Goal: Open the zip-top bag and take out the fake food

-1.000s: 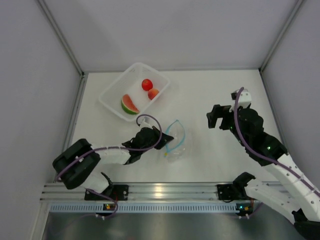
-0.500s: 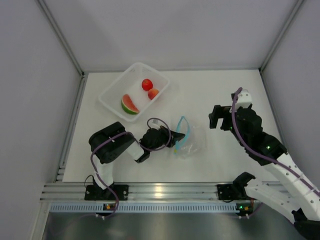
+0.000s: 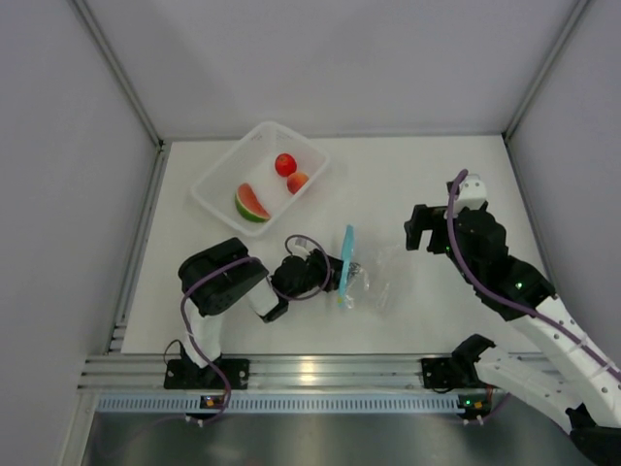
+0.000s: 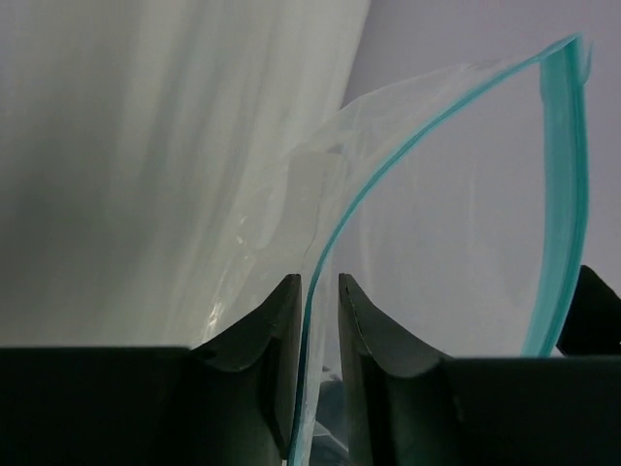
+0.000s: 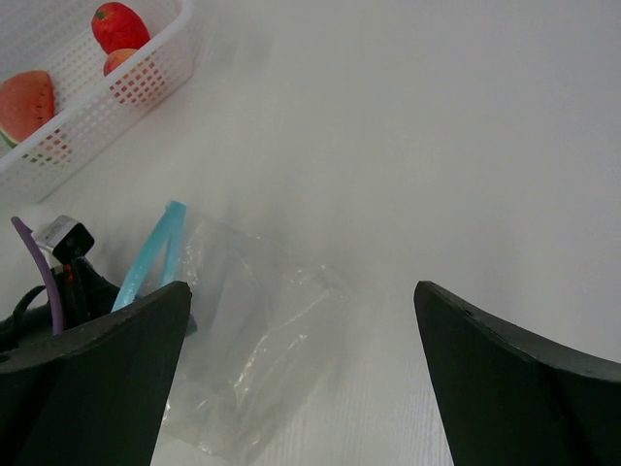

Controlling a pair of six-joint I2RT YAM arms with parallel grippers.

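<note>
The clear zip-top bag (image 3: 374, 279) lies on the table's middle, empty, its light blue zip strip (image 3: 346, 254) standing on edge. My left gripper (image 3: 332, 275) is opening at the bag's mouth. In the left wrist view one teal-edged lip of the bag (image 4: 456, 243) stands between the parted jaws, and the mouth gapes open. My right gripper (image 3: 419, 229) is open and empty, right of the bag and above it. In the right wrist view the bag (image 5: 262, 340) lies between its spread fingers (image 5: 302, 288). The watermelon wedge (image 3: 250, 203), red tomato (image 3: 285, 164) and peach fruit (image 3: 298, 182) lie in the white basket (image 3: 225, 158).
The mesh-sided basket (image 5: 116, 107) stands at the back left, and the watermelon (image 5: 24, 102), tomato (image 5: 118, 24) and peach (image 5: 121, 60) show in it. Grey walls close the table on three sides. An aluminium rail runs along the near edge.
My left arm has folded in and carried the bag's mouth to the right. The blue strip has turned from a flat open loop to standing on edge. The right arm has barely moved.
</note>
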